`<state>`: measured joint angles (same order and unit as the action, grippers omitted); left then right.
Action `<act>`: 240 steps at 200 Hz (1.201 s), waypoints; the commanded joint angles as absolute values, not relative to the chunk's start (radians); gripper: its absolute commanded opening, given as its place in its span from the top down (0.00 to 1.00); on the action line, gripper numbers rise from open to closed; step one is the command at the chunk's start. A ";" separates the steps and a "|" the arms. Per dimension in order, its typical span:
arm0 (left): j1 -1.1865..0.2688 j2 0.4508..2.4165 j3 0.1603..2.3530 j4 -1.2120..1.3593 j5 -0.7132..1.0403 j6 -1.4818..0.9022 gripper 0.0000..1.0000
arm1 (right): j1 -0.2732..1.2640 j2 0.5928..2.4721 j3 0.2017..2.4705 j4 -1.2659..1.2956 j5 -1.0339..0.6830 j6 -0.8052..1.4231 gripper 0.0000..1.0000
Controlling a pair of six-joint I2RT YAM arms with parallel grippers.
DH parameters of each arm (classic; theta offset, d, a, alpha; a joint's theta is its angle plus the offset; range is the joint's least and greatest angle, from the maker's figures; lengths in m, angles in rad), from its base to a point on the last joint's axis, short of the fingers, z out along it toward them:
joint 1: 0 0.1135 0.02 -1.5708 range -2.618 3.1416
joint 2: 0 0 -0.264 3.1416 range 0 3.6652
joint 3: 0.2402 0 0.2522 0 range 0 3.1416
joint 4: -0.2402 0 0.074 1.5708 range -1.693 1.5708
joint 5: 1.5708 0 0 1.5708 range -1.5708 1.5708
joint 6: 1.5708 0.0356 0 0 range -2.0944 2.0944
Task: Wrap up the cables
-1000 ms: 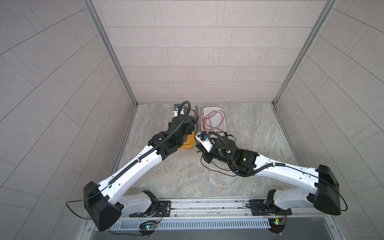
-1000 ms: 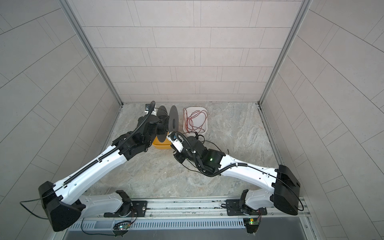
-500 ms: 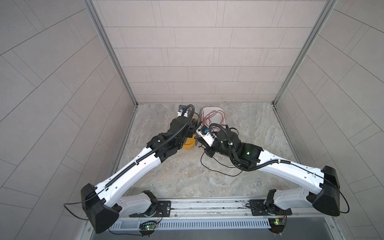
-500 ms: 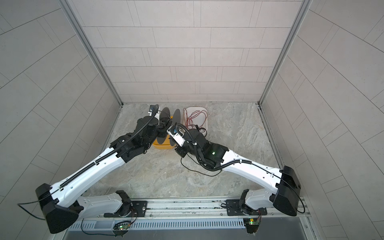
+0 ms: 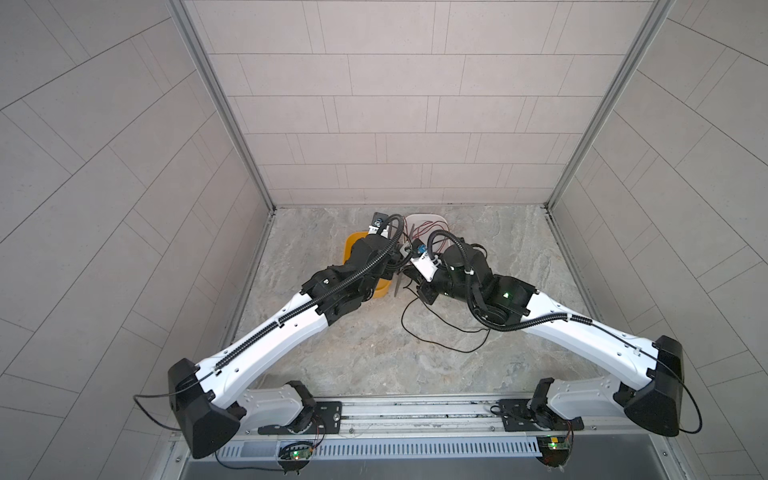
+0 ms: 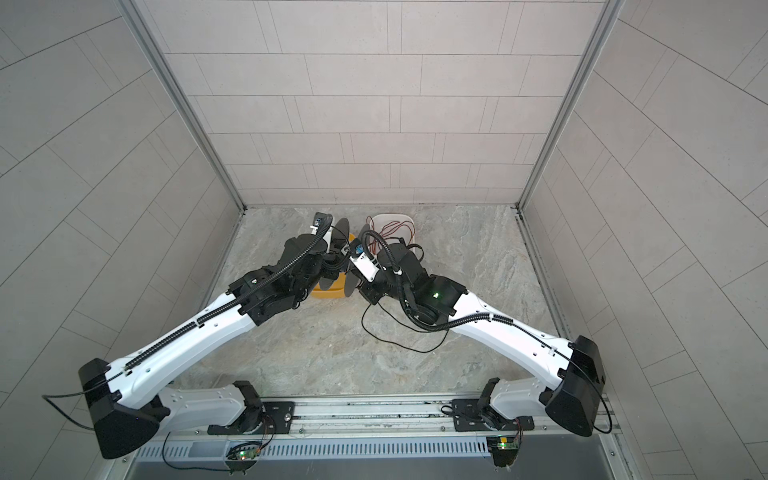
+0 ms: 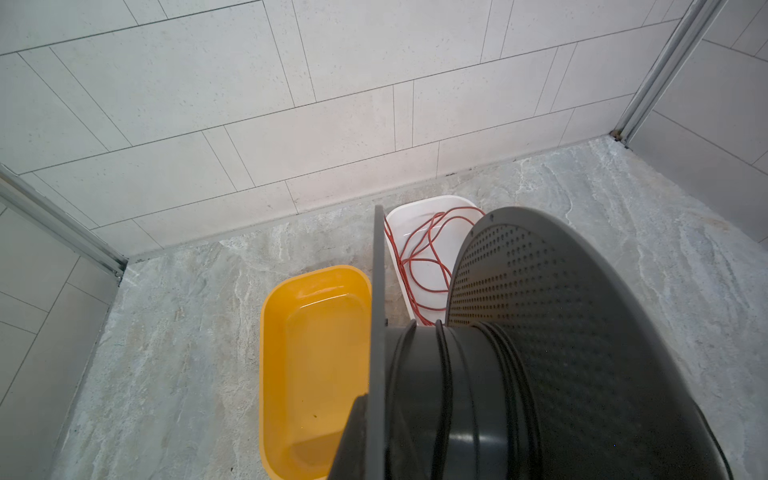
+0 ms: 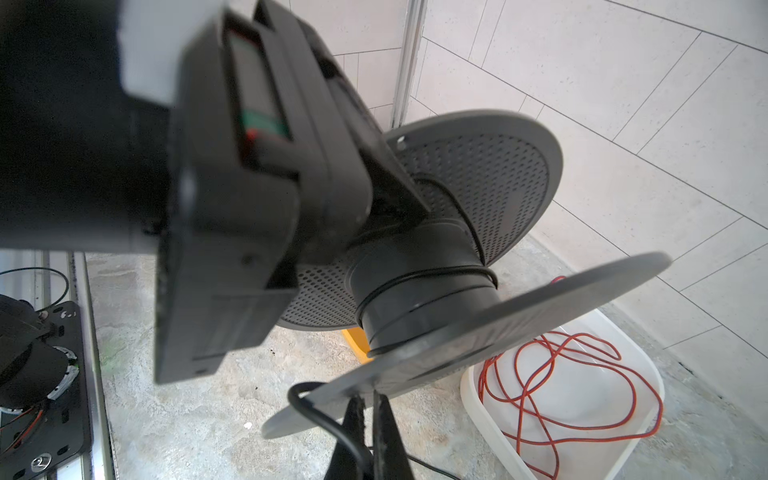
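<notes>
The cable (image 8: 419, 276) is judged light, limp and slippery, far thinner than a finger, so it is best pinched close to the spool (image 8: 490, 174) and drawn taut. A few turns are seen wound on the hub. The rest is trailed in loose loops on the floor (image 5: 374, 353). The right gripper (image 8: 369, 409) is closed on the cable just beside the spool's rim. The left gripper (image 7: 368, 432) is clamped on one disc of the spool.
</notes>
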<state>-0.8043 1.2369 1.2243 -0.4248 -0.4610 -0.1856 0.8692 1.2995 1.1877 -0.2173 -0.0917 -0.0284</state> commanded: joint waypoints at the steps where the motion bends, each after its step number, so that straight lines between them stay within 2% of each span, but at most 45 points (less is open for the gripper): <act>1: -0.827 1.236 1.256 -0.465 -0.482 -0.145 1.00 | 0.850 1.265 1.230 -0.185 -0.029 -0.028 1.00; 28: -0.847 1.241 1.258 -0.461 -0.502 -0.120 1.00 | 0.843 1.265 1.239 -0.189 0.034 -0.013 1.00; 83: -0.868 1.235 1.270 -0.478 -0.498 -0.122 1.00 | 0.820 1.261 1.222 -0.177 0.033 0.014 0.87; 110: -0.869 1.234 1.280 -0.496 -0.494 -0.126 1.00 | 0.813 1.243 1.180 -0.149 0.004 0.020 0.77; 240: -0.868 1.189 1.331 -0.562 -0.506 -0.105 1.00 | 0.687 1.210 1.064 -0.124 -0.095 0.045 0.73</act>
